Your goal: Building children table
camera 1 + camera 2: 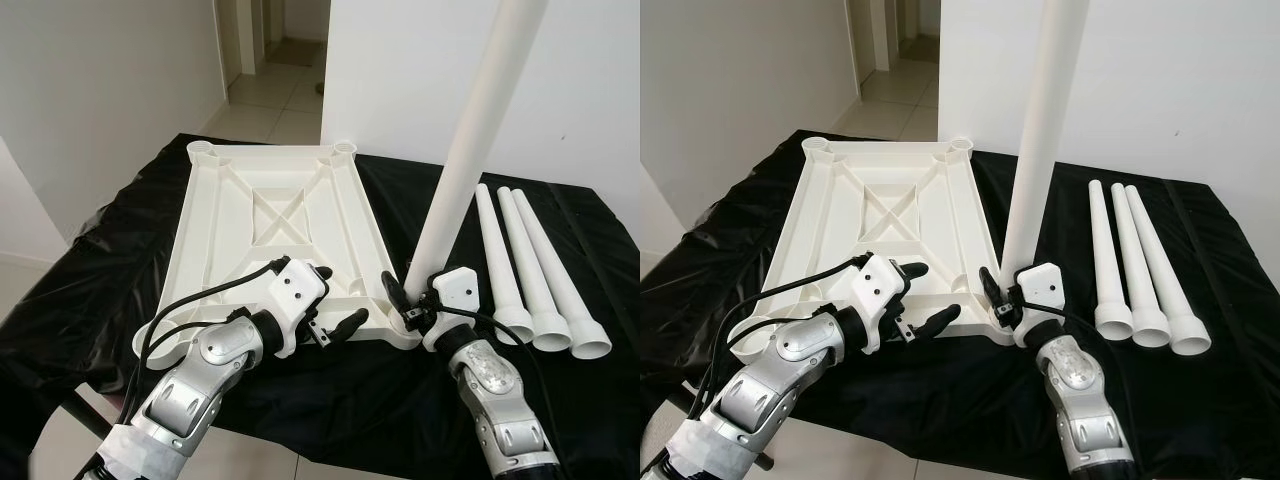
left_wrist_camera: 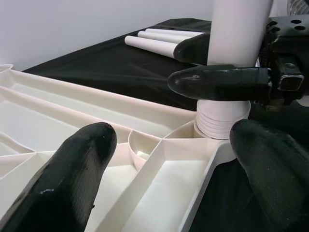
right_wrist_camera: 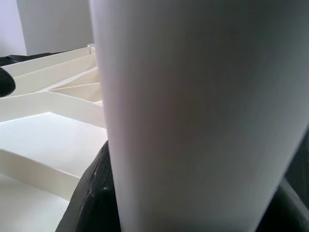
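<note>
my right gripper (image 1: 408, 300) pinching the upright leg (image 1: 470, 140) at the tabletop's (image 1: 270, 215) near right corner, left gripper (image 1: 335, 298) spread beside it

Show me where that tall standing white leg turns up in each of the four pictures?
Left eye: upright leg, right of centre.
Right eye: centre.
Left wrist: upper right, seated in the tabletop corner.
Right wrist: fills the middle.
Shared landmark: right tool gripping its base.

The upright leg (image 1: 470, 130) runs past the top edge (its upper end unseen), blurred in the right wrist view.
</note>
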